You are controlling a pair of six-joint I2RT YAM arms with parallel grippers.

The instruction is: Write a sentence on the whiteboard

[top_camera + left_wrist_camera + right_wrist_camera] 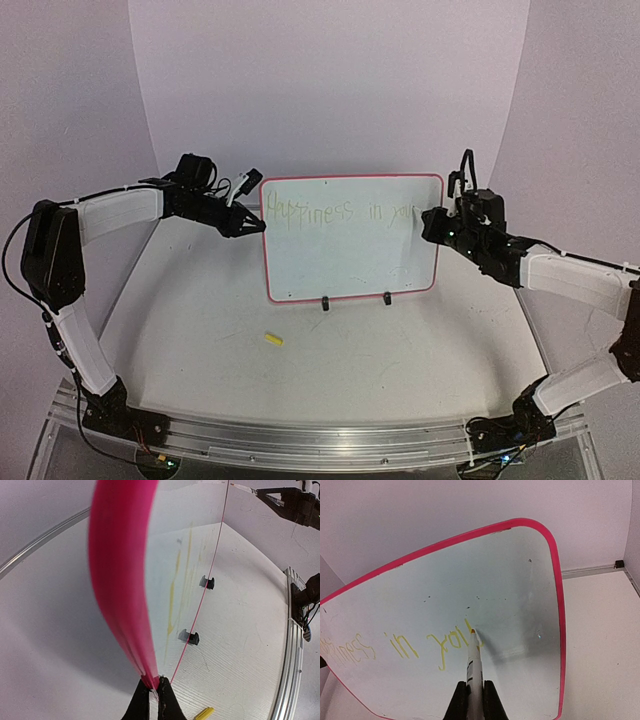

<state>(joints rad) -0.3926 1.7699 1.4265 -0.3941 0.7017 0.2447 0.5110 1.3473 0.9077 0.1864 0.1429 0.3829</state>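
The whiteboard (pixel 350 255), white with a pink border, stands upright on two black clip feet (pixel 324 303) at the table's middle back. Faint yellow writing (pixel 340 212) on its top line reads "Happiness in you". My left gripper (pixel 258 224) is shut on the board's left edge (pixel 120 580). My right gripper (pixel 432 224) is shut on a white marker (pixel 474 670). The marker's yellow tip touches the board (pixel 520 580) at the end of "you" (pixel 447 644).
A small yellow marker cap (pixel 273 340) lies on the table in front of the board, left of centre; it also shows in the left wrist view (pixel 204 713). A metal rail (pixel 300 440) runs along the near edge. White walls curve round the back.
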